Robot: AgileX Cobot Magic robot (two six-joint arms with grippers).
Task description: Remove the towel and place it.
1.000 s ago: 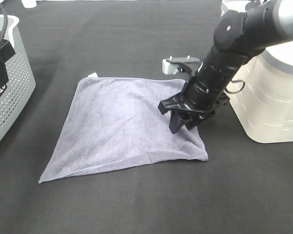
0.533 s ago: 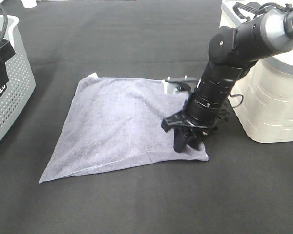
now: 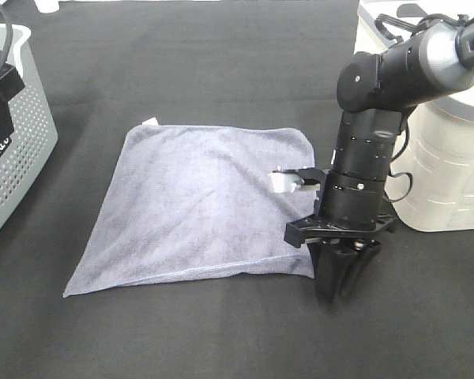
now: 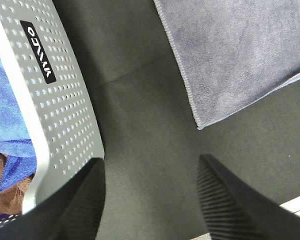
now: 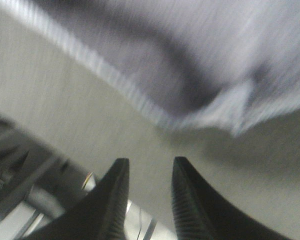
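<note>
Hidden: the near right corner of the towel (image 3: 193,197) is behind the right hand (image 3: 332,294); the right wrist view is blurred.
Towel: grey-lavender, flat on the black surface (image 3: 221,63), with stitched edges and a white tag.
Right hand: fingers narrowly apart, empty.
Left hand (image 4: 151,160): spread wide, empty.

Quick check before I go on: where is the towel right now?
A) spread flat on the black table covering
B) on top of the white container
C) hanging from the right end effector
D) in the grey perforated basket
A: the towel lies spread on the black table covering, with the right end effector at its near right corner, holding nothing.
</note>
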